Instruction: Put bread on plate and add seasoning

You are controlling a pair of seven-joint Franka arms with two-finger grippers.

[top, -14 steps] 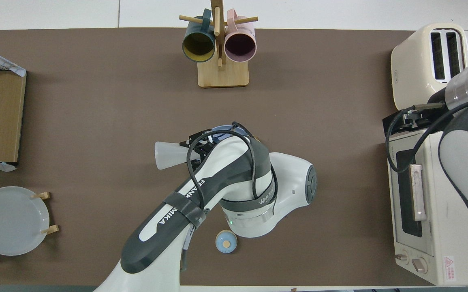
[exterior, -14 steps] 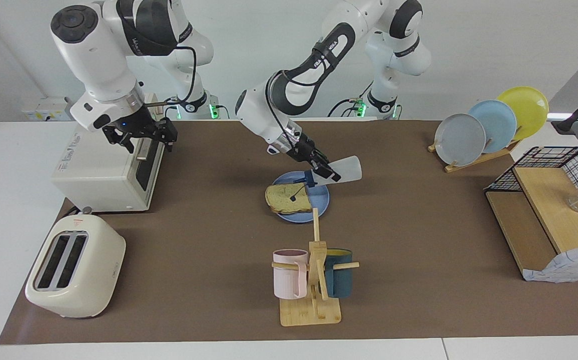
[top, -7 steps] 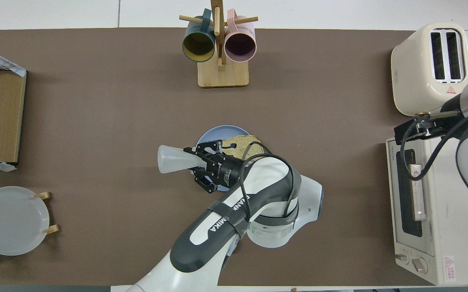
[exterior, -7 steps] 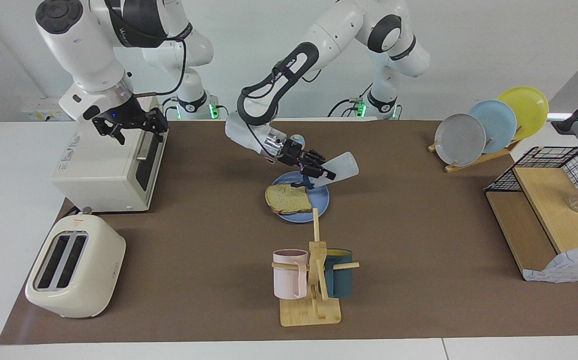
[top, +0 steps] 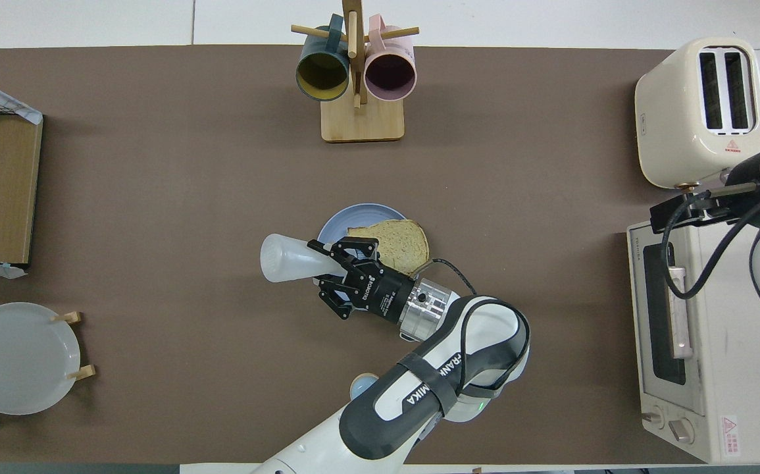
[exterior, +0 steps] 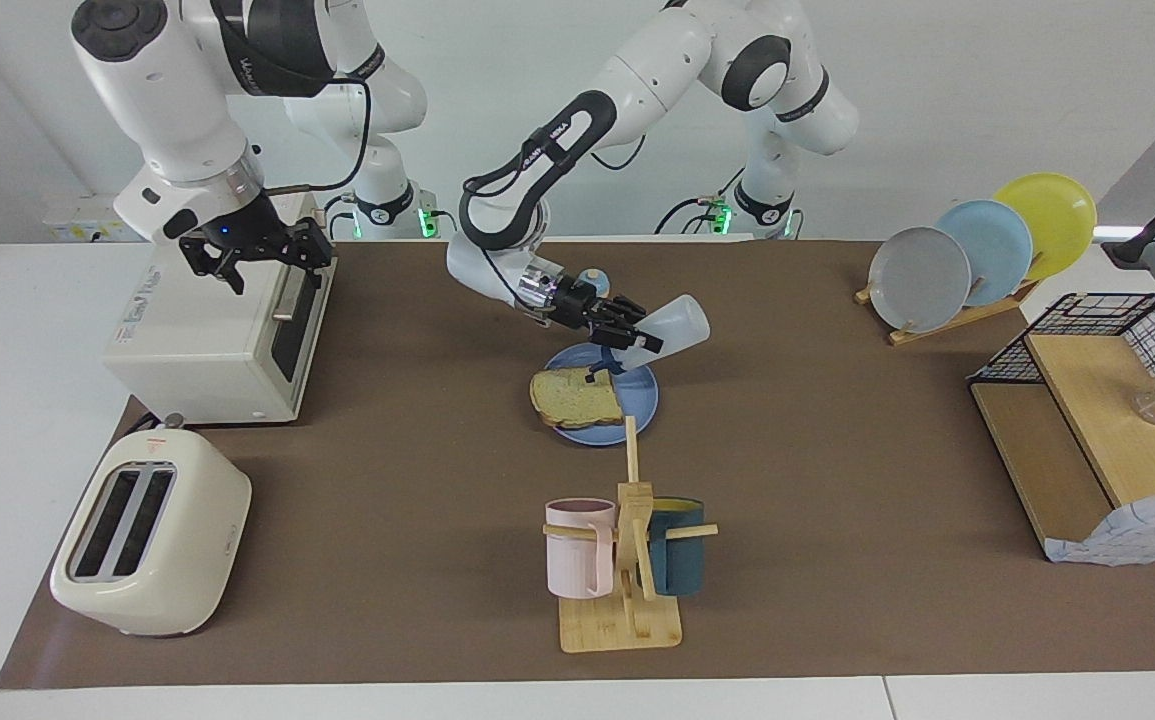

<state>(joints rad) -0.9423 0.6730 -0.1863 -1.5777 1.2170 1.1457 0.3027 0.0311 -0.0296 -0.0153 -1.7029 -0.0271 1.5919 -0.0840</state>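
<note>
Over plate (exterior: 642, 400) mid-mat: left gripper (exterior: 630, 337) clamps tilted seasoning (exterior: 674, 326). Bread (exterior: 577, 397) overhangs rim; off-aim shaking dusts mat, loose grip drops bottle. Right gripper (exterior: 255, 247) open, waiting above oven (exterior: 199, 335).

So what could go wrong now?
The left pincer holds the seasoning bottle tilted over the blue plate. Its cap seems to point at the plate's edge, so seasoning might miss the bread. The bread also overhangs the plate's rim, so a bump could slide it off.
</note>
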